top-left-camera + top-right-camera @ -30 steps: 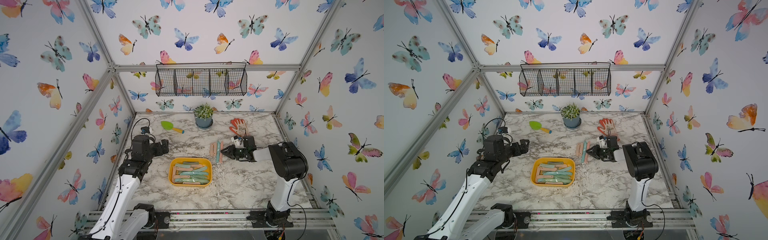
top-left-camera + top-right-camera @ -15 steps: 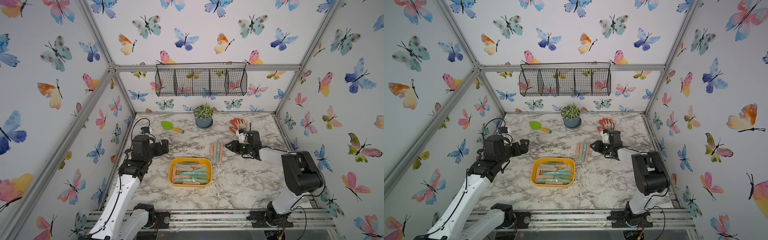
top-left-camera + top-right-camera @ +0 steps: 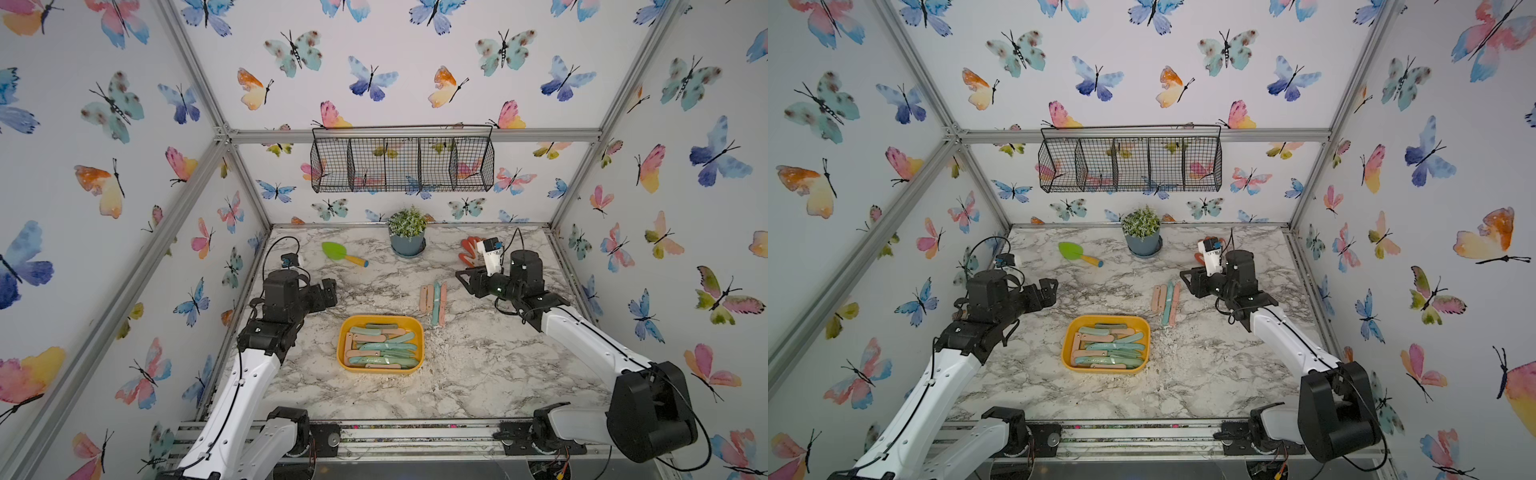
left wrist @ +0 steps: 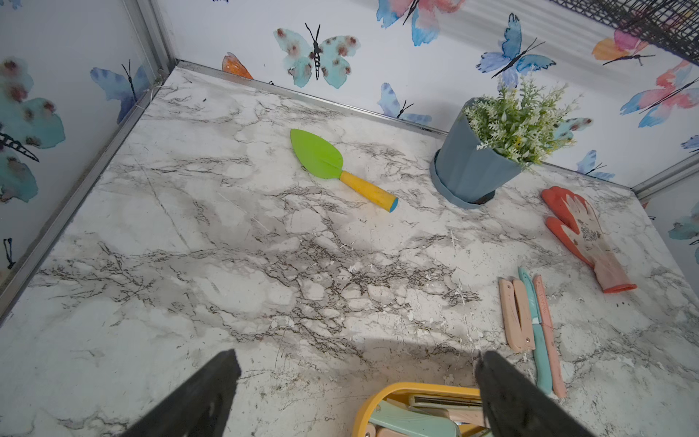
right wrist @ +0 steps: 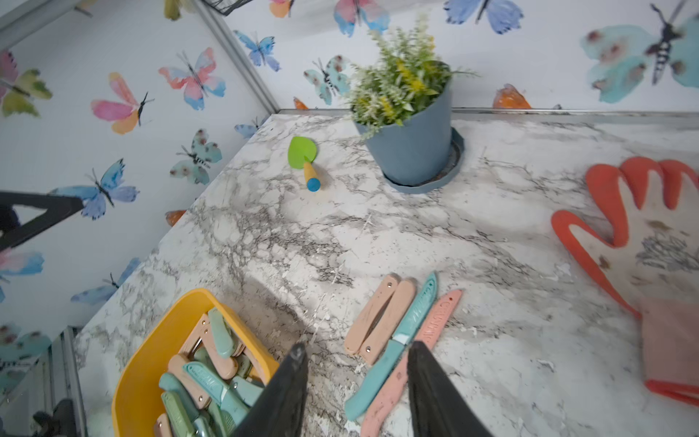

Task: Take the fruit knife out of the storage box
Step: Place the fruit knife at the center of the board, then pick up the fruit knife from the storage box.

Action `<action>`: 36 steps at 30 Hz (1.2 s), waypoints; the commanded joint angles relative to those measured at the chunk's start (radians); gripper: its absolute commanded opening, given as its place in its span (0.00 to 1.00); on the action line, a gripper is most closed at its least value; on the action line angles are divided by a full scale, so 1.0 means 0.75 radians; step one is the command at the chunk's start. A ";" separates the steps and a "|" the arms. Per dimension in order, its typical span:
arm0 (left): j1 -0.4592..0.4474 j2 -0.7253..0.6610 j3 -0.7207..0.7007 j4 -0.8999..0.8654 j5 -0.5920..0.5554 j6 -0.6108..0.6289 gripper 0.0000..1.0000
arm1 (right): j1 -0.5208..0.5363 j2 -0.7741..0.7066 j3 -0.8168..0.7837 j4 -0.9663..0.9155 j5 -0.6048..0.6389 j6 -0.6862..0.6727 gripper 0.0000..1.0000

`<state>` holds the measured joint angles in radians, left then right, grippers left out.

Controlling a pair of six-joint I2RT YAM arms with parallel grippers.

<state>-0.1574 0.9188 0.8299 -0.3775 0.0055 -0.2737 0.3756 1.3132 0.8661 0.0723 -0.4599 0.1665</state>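
- Right wrist view shows the right end effector point(image 5: 357, 346) with its two fingers parted and nothing between them. It hangs above the worktop point(image 5: 491, 234), well up near the row of four knives point(image 5: 401, 325) that lies outside the box.
- That row lies roughly between this end effector and the storage box point(image 5: 151, 340), so a low sweep toward the box could clip the row and scatter it.
- The other fruit knives point(image 3: 380, 347) are inside the box, piled and crossing one another, near the front middle of the worktop. A closing grip there could catch two handles at once. It could also lift one and drag its neighbour over the rim.
- The box is shallow and looks light, so a finger pressing on its wall could shove or tip it.
- The left end effector point(image 4: 355, 357) is spread wide and empty, raised near the box. If both arms reach in together, they could collide.
- The glove point(image 5: 643, 246), plant pot point(image 5: 416, 143) and trowel point(image 5: 302, 155) lie farther back, and I judge them unlikely to interfere.
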 commanded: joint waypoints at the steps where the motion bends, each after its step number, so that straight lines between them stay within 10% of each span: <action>1: -0.005 -0.008 -0.006 0.005 -0.023 0.005 0.98 | 0.171 0.000 0.064 -0.103 0.072 -0.227 0.47; 16: -0.005 -0.052 -0.010 -0.012 -0.176 -0.022 0.99 | 0.685 0.285 0.331 -0.388 0.196 -0.646 0.54; 36: -0.005 -0.018 -0.045 -0.168 0.092 -0.036 0.98 | 0.816 0.832 0.678 -0.854 0.264 -0.719 0.45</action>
<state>-0.1577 0.9237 0.8108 -0.4881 0.0063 -0.3141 0.9817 1.9148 1.3418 -0.5198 -0.2886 -0.3813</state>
